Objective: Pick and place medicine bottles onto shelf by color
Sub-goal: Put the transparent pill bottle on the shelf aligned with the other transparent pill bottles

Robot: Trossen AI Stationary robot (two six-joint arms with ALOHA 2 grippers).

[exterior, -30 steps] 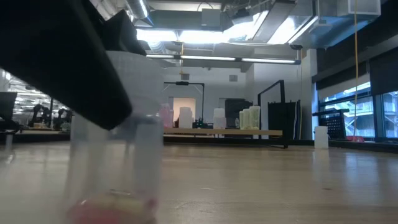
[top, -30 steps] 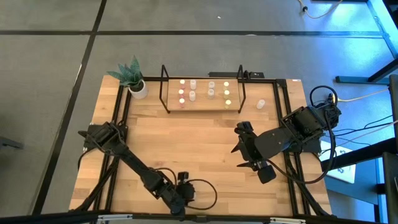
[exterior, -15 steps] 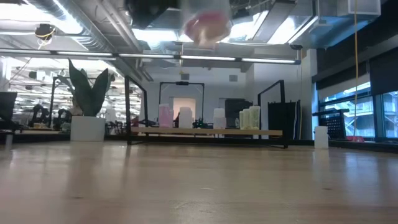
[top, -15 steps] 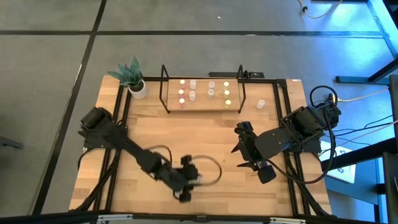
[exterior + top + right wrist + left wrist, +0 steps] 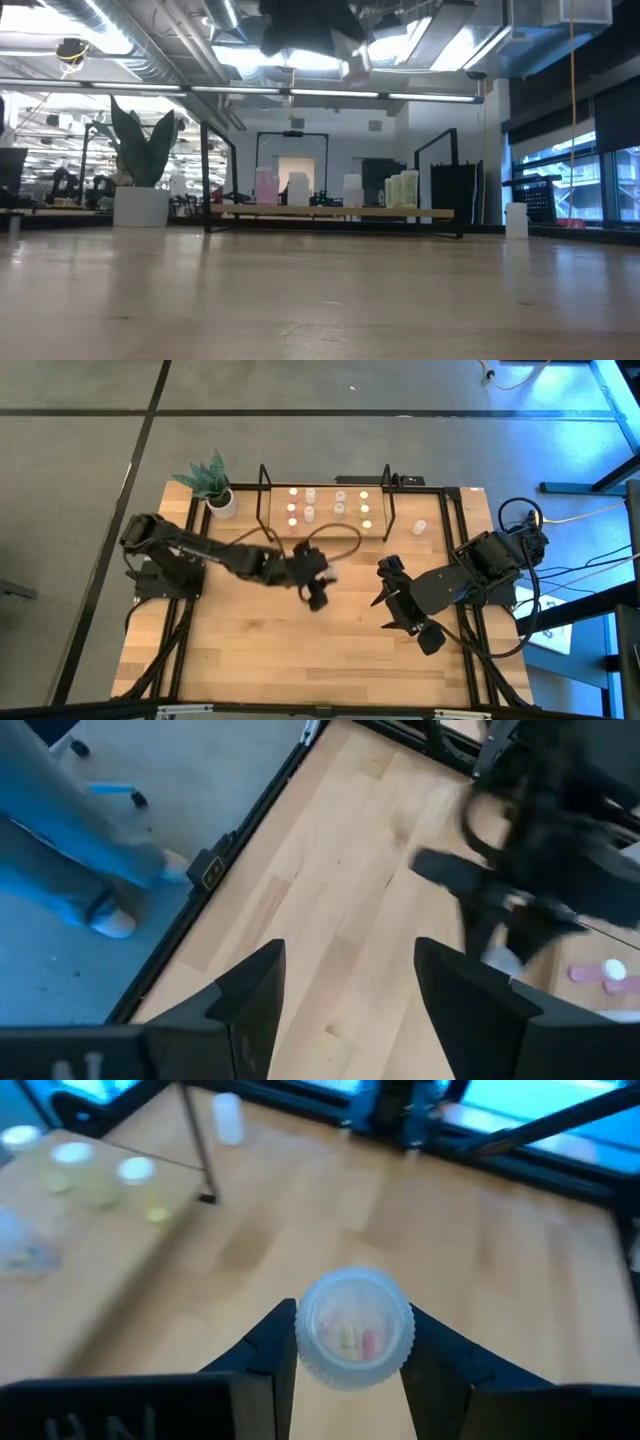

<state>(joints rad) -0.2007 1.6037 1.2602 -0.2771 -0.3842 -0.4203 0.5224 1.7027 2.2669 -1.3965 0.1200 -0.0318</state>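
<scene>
Above the table's middle, just near of the shelf (image 5: 325, 510), the left gripper (image 5: 318, 588) pinches a pink-pilled medicine bottle (image 5: 354, 1328) between its fingers; a shallow hold could let it slip. Right gripper (image 5: 392, 600) waits open.

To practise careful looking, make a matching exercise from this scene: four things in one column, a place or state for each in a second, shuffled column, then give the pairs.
Column 1:
1. left hand
2. right hand
3. plant pot
4. lone bottle

Column 2:
A. on the table's far left corner, beside the shelf
B. open, holding nothing, over the table's right side
C. standing on the table just right of the shelf
D. shut on a bottle, above mid-table near the shelf

Pairs: 1-D, 2-B, 3-A, 4-C
</scene>
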